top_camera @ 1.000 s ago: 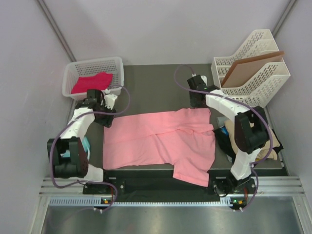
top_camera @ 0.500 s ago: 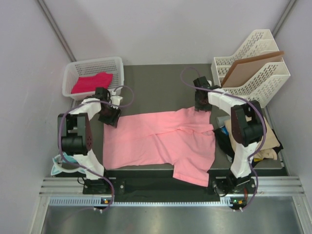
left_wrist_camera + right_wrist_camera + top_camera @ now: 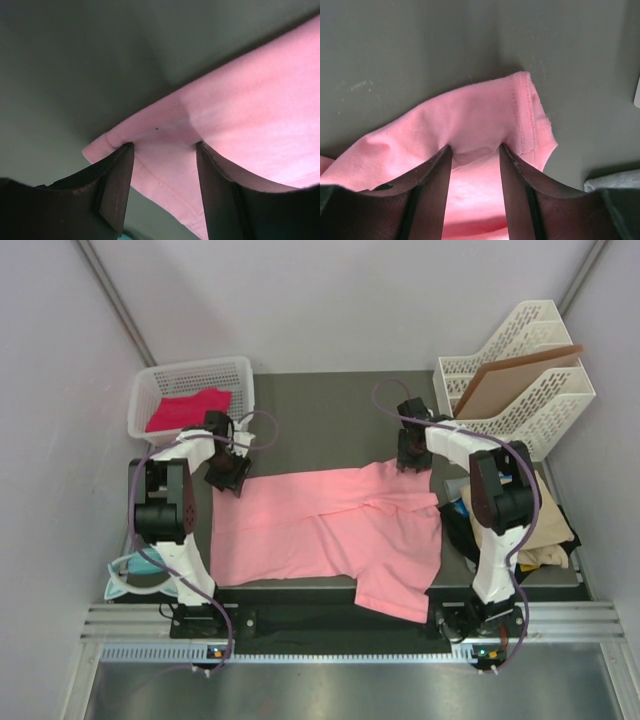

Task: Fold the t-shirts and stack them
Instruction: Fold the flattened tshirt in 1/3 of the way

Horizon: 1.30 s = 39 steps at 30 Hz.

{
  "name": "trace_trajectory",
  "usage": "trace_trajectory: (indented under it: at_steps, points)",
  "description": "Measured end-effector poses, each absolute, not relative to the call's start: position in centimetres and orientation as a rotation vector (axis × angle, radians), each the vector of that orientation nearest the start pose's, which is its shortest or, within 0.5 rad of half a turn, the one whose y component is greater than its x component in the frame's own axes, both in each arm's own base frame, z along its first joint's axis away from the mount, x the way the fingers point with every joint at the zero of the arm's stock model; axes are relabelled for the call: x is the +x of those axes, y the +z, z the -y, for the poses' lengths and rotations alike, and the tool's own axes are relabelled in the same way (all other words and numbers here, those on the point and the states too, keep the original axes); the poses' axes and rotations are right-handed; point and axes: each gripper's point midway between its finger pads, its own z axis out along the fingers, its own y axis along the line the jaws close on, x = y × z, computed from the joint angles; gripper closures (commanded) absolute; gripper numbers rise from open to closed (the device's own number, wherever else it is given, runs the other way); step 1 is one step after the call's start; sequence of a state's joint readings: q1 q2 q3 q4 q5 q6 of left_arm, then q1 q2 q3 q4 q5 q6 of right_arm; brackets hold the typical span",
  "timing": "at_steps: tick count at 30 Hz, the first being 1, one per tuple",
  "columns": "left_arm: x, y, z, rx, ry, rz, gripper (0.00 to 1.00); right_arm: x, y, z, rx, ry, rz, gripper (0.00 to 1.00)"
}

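**While both grippers stand on its far corners, the salmon t-shirt (image 3: 330,525) lies spread on the table (image 3: 320,415)**

Where the shirt's far edge ends on the left, the left gripper (image 3: 229,480) points down onto the hemmed corner. Its fingers (image 3: 117,180) are apart, their tips touching the cloth with a flat strip of hem between them. At the far right corner the right gripper (image 3: 412,462) stands the same way. Its fingers (image 3: 432,185) are also apart, and a small pucker of sleeve cloth rises between them. The shirt's near right part hangs over the table's near edge. A magenta t-shirt (image 3: 190,408) lies in the white basket (image 3: 190,369) at the far left. More shirts, tan and black, are piled (image 3: 550,540) at the right edge, partly behind the right arm. A brown board (image 3: 515,375) leans in the white rack (image 3: 560,410) at the far right.
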State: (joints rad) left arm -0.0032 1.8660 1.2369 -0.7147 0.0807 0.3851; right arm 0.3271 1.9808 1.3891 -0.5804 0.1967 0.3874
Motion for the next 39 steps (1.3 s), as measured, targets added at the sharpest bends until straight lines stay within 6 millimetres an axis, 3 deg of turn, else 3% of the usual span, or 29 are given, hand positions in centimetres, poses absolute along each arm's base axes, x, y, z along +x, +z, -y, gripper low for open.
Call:
trace_trajectory:
  at_steps: [8, 20, 22, 28, 32, 39]
  points:
    - [37.6, 2.0, 0.1, 0.524, -0.052, -2.923, 0.42, 41.1, 2.4, -11.4, 0.191, -0.009, -2.713, 0.57]
    - [37.6, 1.9, 0.5, 0.509, -0.048, -2.926, 0.45, 41.1, 2.5, -10.6, 0.298, 0.072, -2.687, 0.63]
    - [37.0, 2.0, 0.7, 0.498, -0.058, -2.886, 0.44, 41.0, 2.5, -10.5, 0.300, 0.085, -2.666, 0.63]
    - [31.1, 2.3, 1.4, 0.503, -0.131, -2.904, 0.44, 40.1, 2.5, -10.0, 0.302, 0.087, -2.645, 0.63]
    - [30.8, 4.2, 1.4, 0.496, -0.121, -2.867, 0.43, 39.7, 2.6, -9.8, 0.302, 0.081, -2.648, 0.63]
    - [34.2, 7.9, 0.6, 0.439, -0.030, -2.739, 0.44, 39.5, 2.5, -9.8, 0.297, 0.069, -2.650, 0.63]
